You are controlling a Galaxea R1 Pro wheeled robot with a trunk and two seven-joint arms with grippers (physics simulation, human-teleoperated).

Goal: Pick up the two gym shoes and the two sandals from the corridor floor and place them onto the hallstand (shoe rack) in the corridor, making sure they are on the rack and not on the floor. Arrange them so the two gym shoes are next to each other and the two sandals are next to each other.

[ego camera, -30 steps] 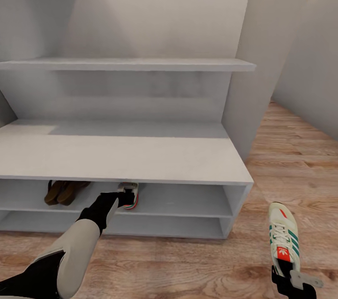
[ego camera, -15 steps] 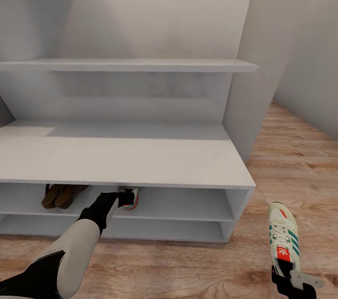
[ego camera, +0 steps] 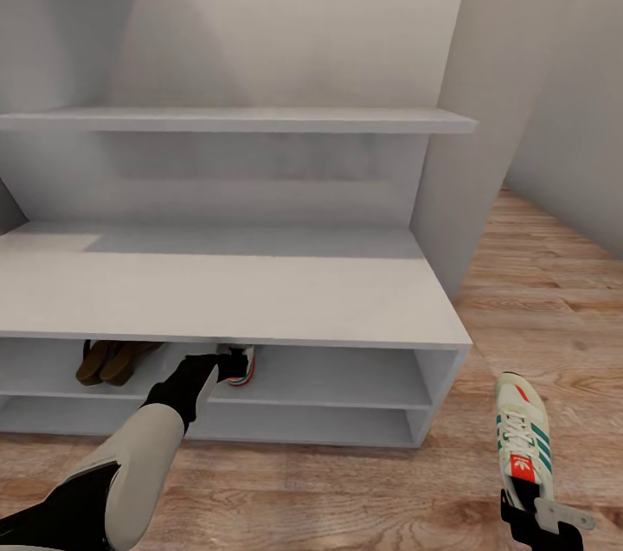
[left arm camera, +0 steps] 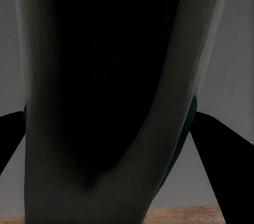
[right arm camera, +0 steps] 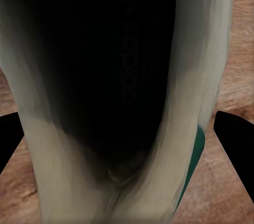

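Pale hallstand (ego camera: 260, 291) shelving already holds the sandals (ego camera: 108, 358) at the upper shelf's left end, and the left gripper (ego camera: 232, 365), jaws clamped on one gym shoe (ego camera: 240, 361), should seat it flat beside them before releasing, while the right gripper (ego camera: 541, 518) grips the other gym shoe (ego camera: 522, 438) over the corridor floor (ego camera: 554, 309).

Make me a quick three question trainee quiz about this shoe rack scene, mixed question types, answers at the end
1. True or false: both sandals sit on the hallstand's upper open shelf.
2. Multiple choice: what does the left gripper hold? A) a sandal B) a gym shoe C) nothing
3. Fill in: the second gym shoe, heel in the right gripper, is over the corridor ____.

Key:
1. True.
2. B; the first gym shoe is at that shelf, right of the sandals.
3. Floor.
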